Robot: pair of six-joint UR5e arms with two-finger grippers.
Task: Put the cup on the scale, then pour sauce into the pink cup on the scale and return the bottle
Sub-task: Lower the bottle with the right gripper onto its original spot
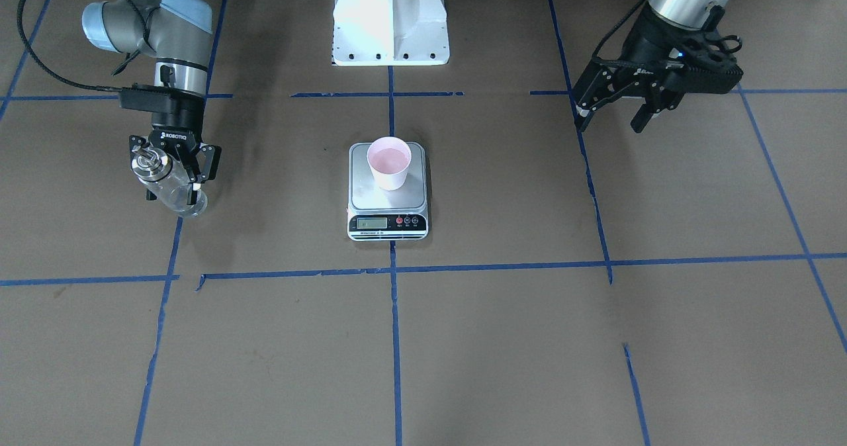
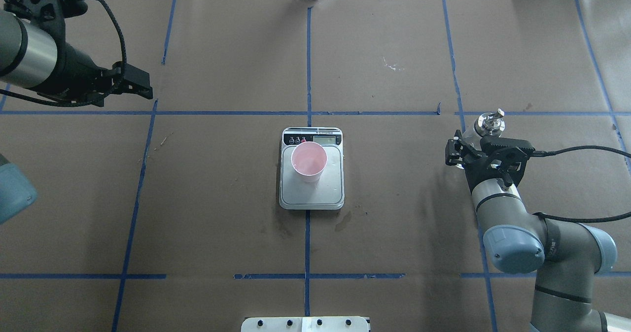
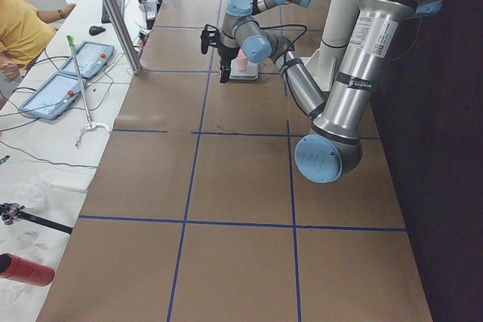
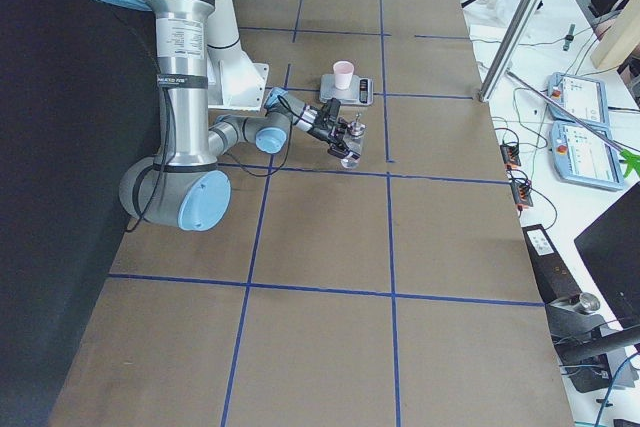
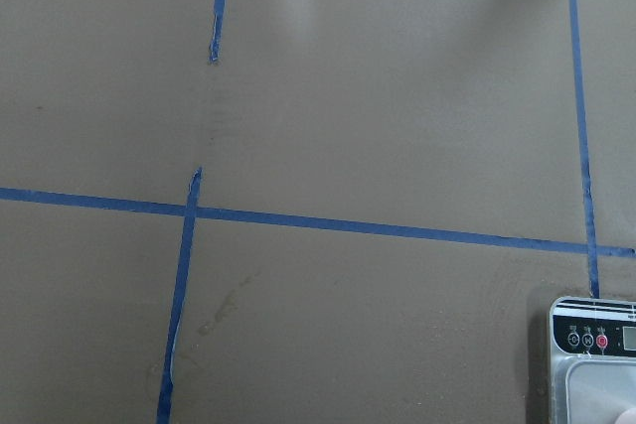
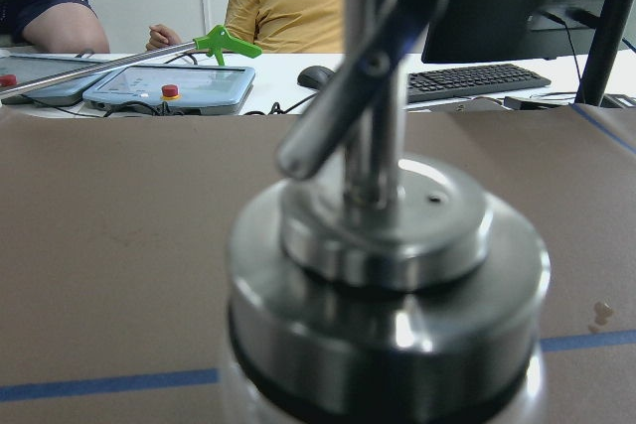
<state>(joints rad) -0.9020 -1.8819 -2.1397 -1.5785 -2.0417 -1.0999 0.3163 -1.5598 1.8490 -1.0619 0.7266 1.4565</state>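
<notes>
The pink cup stands upright on the steel scale at the table's middle; both also show in the overhead view, the cup on the scale. My right gripper is shut on the clear glass bottle, fingers against its sides, the bottle tilted in the air above the table. Its silver spout cap fills the right wrist view. My left gripper is open and empty, held above the table well off to the scale's side. The left wrist view shows only a corner of the scale.
Blue tape lines grid the brown table cover. The robot's white base stands behind the scale. Operators, tablets and a keyboard sit beyond the table's far edge.
</notes>
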